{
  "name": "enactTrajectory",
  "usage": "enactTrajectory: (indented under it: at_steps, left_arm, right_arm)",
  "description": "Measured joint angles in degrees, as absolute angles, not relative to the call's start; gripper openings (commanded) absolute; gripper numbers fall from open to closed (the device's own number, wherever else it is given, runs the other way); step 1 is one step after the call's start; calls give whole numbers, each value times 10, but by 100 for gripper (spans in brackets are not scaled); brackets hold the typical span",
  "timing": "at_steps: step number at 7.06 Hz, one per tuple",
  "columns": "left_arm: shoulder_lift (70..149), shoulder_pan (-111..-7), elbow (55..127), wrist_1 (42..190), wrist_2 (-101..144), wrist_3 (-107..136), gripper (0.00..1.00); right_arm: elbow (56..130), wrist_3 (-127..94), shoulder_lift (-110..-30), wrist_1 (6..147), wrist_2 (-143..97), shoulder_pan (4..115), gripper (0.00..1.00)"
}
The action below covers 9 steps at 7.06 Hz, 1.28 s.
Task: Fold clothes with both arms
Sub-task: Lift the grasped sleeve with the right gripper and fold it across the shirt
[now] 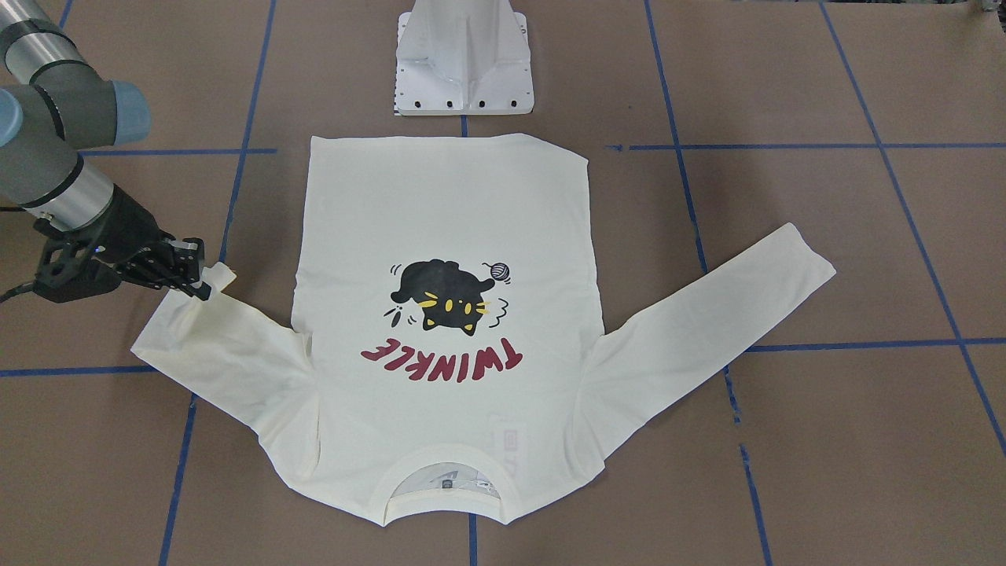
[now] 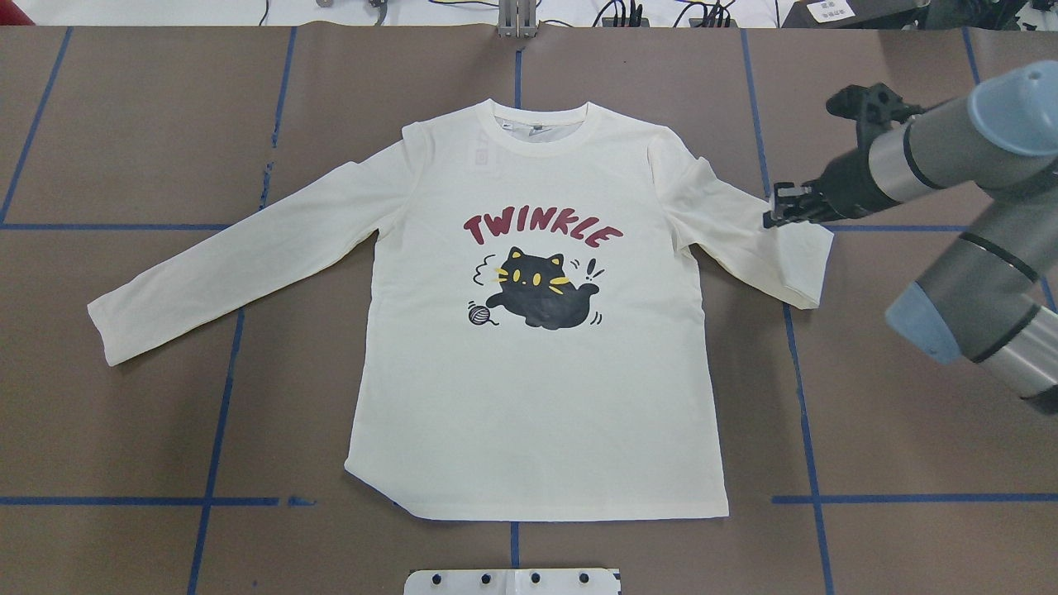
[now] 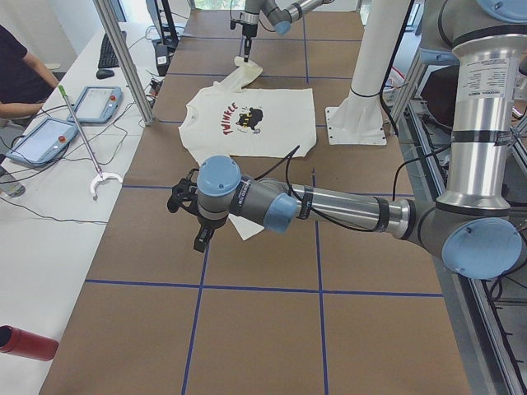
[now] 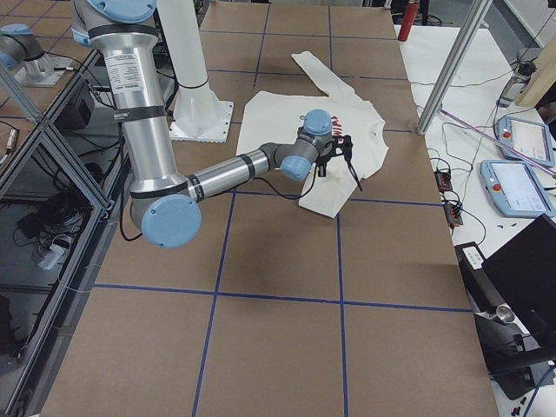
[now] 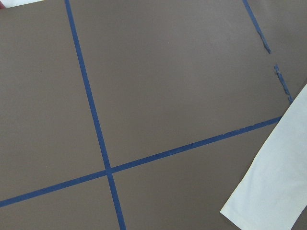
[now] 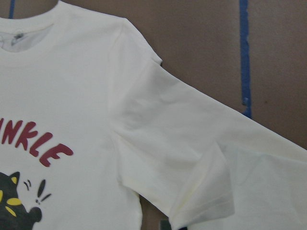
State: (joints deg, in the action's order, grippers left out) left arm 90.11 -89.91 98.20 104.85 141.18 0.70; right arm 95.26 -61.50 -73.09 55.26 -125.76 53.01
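The cream T-shirt lies flat on the brown table with its black cat and red "TWINKLE" print facing up. My right gripper is shut on the cuff end of one sleeve, holding it lifted and doubled back toward the shoulder. The right wrist view shows that sleeve creased over itself. The other sleeve stretches out flat. My left gripper hovers just past that sleeve's cuff. It shows only in the exterior left view, so I cannot tell whether it is open or shut.
The white pedestal base stands by the shirt's hem. Blue tape lines grid the table. A side bench with tablets, a seated person, a metal post and a red bottle flank the table.
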Motion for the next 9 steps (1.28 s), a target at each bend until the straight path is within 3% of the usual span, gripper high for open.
enactTrajectory:
  at_steps: [4,6,7,9]
  left_arm:
    - [904,-899,984,1048,1411,7,100]
    - [904,-899,984,1047,1411,8,100]
    - [904,-899,984,1047,1411,8,100]
    - [904,-899,983,1047,1411,8,100]
  right_arm:
    - [803,-765,-452,545,-1211,527,0]
    - [675,-775,-315,543,-1139,479,0]
    - [624,-775,-276,537,-1089,438,0]
    - [591,-775,-260,527,-1035,388,0]
